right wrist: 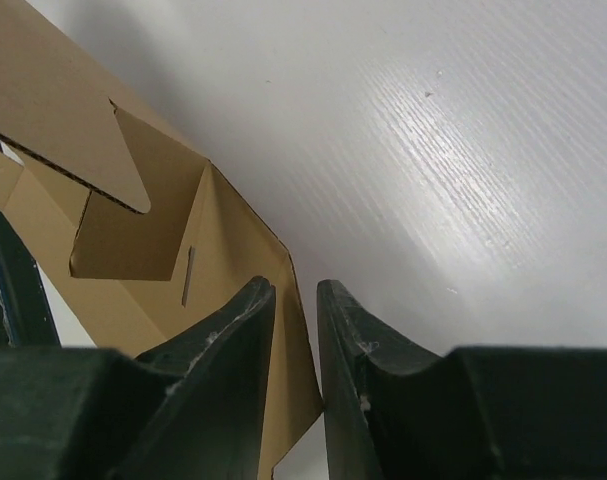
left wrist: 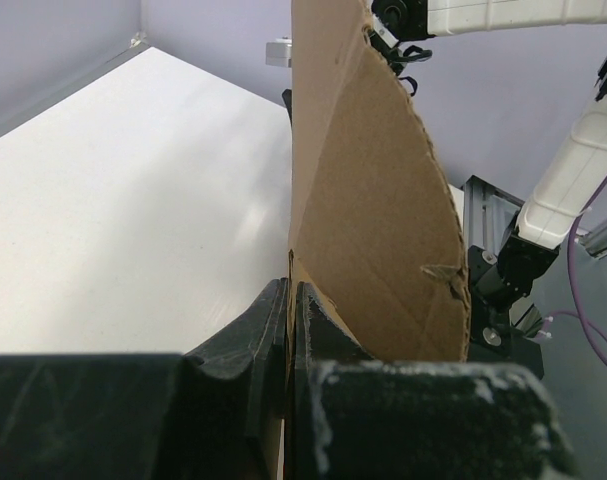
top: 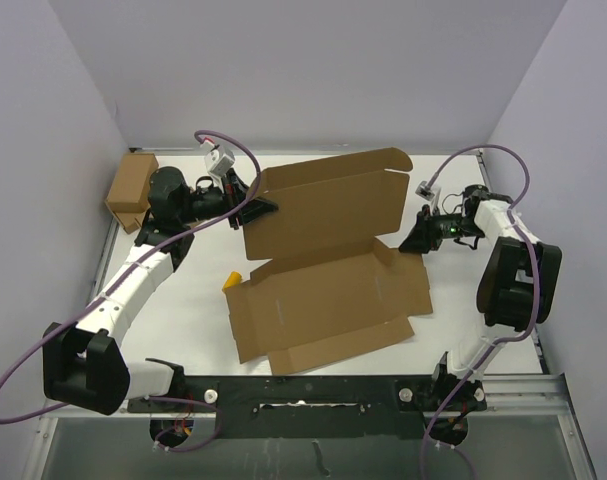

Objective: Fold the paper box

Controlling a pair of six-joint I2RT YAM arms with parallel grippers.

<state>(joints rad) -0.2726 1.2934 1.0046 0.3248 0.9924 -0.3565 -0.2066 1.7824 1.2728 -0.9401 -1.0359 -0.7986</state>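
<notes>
The paper box [top: 333,300] is a large brown die-cut sheet lying flat mid-table, with its far panel [top: 328,205] raised on edge. My left gripper [top: 266,207] is shut on the left edge of that raised panel. In the left wrist view the cardboard [left wrist: 373,220] stands upright, pinched between the closed jaws of the left gripper [left wrist: 292,287]. My right gripper [top: 415,240] sits at the sheet's right side. In the right wrist view the right gripper [right wrist: 295,288] stands narrowly open. A side flap [right wrist: 233,250] has its edge running under the gap, not pinched.
A small yellow cylinder [top: 234,278] lies against the sheet's left corner. A smaller brown box [top: 131,188] sits at the far left by the wall. Purple walls close in the table on three sides, and a black rail [top: 313,392] runs along the near edge.
</notes>
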